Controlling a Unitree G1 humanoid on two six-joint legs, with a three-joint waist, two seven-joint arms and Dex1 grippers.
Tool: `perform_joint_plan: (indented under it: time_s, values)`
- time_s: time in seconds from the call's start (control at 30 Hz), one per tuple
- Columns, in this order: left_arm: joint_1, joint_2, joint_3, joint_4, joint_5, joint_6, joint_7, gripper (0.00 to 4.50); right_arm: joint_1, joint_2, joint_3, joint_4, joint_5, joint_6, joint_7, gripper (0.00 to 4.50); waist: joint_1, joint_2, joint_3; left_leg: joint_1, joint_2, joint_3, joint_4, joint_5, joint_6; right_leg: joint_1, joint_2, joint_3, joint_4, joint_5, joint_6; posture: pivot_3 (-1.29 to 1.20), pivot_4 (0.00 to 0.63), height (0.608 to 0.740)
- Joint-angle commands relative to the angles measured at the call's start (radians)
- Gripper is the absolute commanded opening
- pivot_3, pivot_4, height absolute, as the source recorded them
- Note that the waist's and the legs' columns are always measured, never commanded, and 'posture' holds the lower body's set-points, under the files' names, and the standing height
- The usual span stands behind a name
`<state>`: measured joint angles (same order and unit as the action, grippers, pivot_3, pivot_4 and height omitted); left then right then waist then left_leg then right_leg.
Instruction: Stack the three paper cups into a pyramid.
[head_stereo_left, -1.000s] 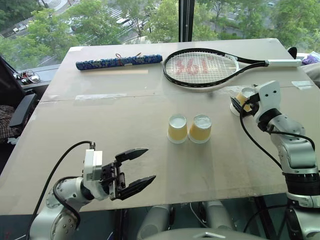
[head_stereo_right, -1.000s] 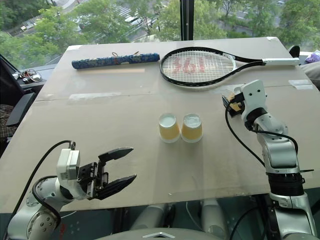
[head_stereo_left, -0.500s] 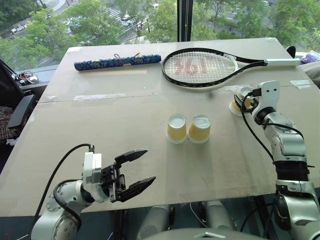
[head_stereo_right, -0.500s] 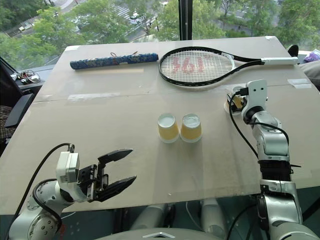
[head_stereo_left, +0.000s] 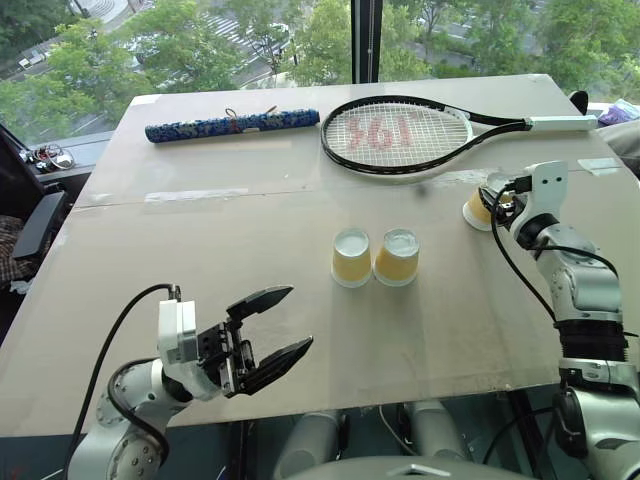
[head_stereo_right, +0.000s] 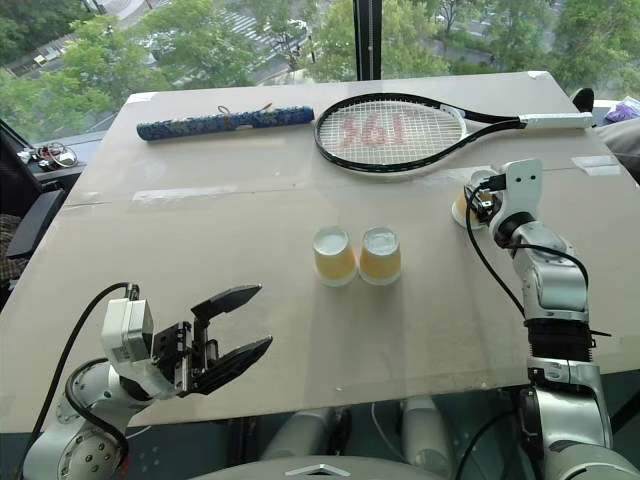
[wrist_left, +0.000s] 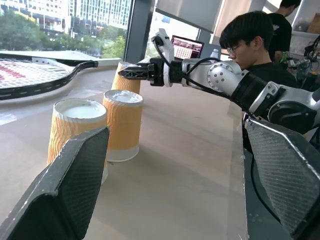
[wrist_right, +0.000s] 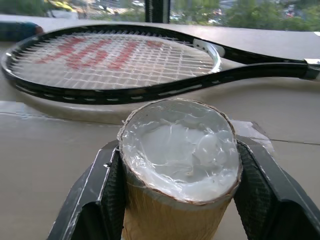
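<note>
1. A wide beige tabletop is carrying everything, with windows and green trees lying behind its far edge.
2. A black-framed tennis racket with white strings and a red logo is lying flat near the far edge, its white-wrapped handle pointing toward the right.
3. A long blue patterned fabric tube is lying just left of the racket head, apart from it.
4. The left gripper is hovering over the near left of the table, its two black fingers spread wide and holding nothing.
5. The right gripper is pinching the third yellow ribbed paper cup from both sides, near the racket's throat, white base up.
6. Two matching yellow ribbed paper cups, the left one and the right one, are standing upside down mid-table, side by side and touching.
</note>
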<state>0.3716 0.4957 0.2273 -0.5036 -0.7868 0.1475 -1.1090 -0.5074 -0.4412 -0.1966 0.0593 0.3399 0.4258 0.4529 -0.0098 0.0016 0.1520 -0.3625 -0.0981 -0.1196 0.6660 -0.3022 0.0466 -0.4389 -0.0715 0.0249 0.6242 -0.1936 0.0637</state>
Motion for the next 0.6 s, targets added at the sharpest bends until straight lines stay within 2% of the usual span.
perform_joint_plan:
  time_s: [0.03,0.23,0.37,0.6]
  values:
    - [0.003,-0.003,0.023,-0.021,-0.001,-0.036,0.002,4.50,-0.041,-0.042,0.012,-0.173,0.100,0.036,0.121,2.13,-0.004,0.000,0.000,0.000,0.000,0.000,0.000,0.000,0.000,0.000,0.000,0.000,0.000,0.000,0.000,0.00,0.150,0.740]
    - [0.029,-0.002,0.046,0.066,-0.003,-0.065,-0.042,4.50,-0.054,-0.050,0.160,-0.378,0.190,0.184,0.208,2.13,-0.004,0.000,0.000,0.000,0.001,0.000,0.000,0.000,0.000,0.000,0.000,0.000,0.000,0.000,0.000,0.00,0.150,0.740]
    - [0.037,0.001,0.061,0.099,-0.005,-0.077,-0.076,4.50,-0.074,-0.074,0.268,-0.436,0.151,0.218,0.232,2.13,0.003,0.000,0.000,-0.001,0.000,-0.001,0.000,0.000,0.000,0.000,-0.001,-0.002,0.000,0.000,0.000,0.00,0.150,0.740]
    - [0.055,-0.006,0.070,0.081,-0.016,-0.070,-0.076,4.50,-0.130,-0.080,0.302,-0.477,0.166,0.280,0.237,2.12,0.002,-0.001,0.000,-0.001,0.000,-0.001,0.001,0.000,0.000,0.000,-0.001,-0.002,0.000,0.000,0.000,0.00,0.150,0.740]
